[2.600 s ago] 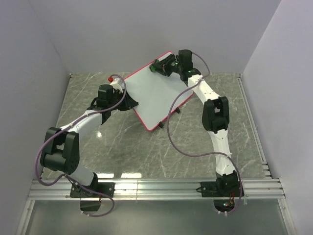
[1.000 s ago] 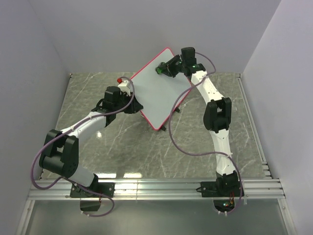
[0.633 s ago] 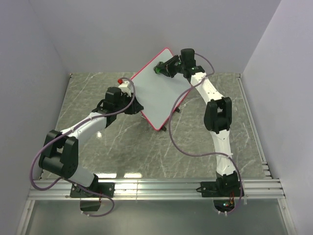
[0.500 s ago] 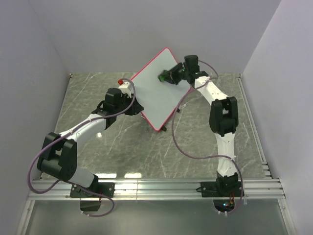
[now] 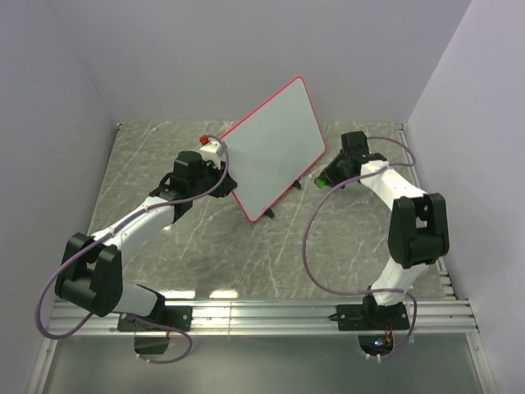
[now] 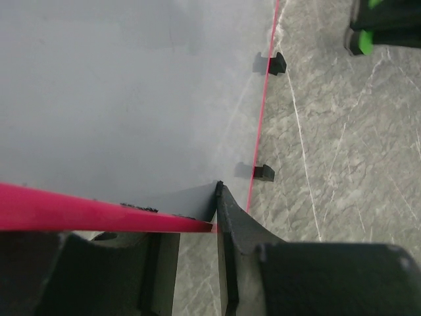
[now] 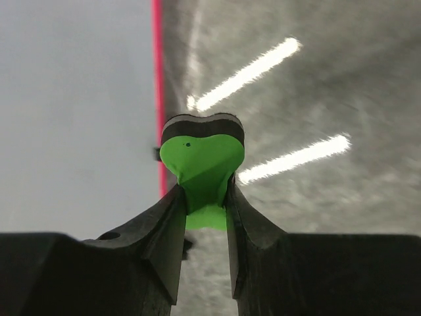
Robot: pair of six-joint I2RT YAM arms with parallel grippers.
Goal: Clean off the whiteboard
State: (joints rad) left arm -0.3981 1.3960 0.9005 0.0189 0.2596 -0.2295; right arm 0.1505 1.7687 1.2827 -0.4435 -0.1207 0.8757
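Note:
The whiteboard [image 5: 275,148] stands tilted up on one long edge, its white face blank and its pink-red rim all round. My left gripper [image 5: 223,176] is shut on its left edge; in the left wrist view the rim [image 6: 99,214] runs between the fingers [image 6: 227,224]. Two black clips [image 6: 270,64] sit on the edge nearest the table. To the right of the board and clear of it, my right gripper [image 5: 322,178] is shut on a green eraser [image 7: 202,161], squeezed between its fingers [image 7: 247,224]. The whiteboard [image 7: 72,112] fills the left of the right wrist view.
The grey marble table [image 5: 205,246] lies under both arms. Plain walls close in at the left, back and right. An aluminium rail [image 5: 262,316] carrying the arm bases runs along the near edge. Purple cables loop off both arms.
The right gripper with the eraser left the board's upper part and dropped down to the right, off the board. The left gripper tipped the board up steeper.

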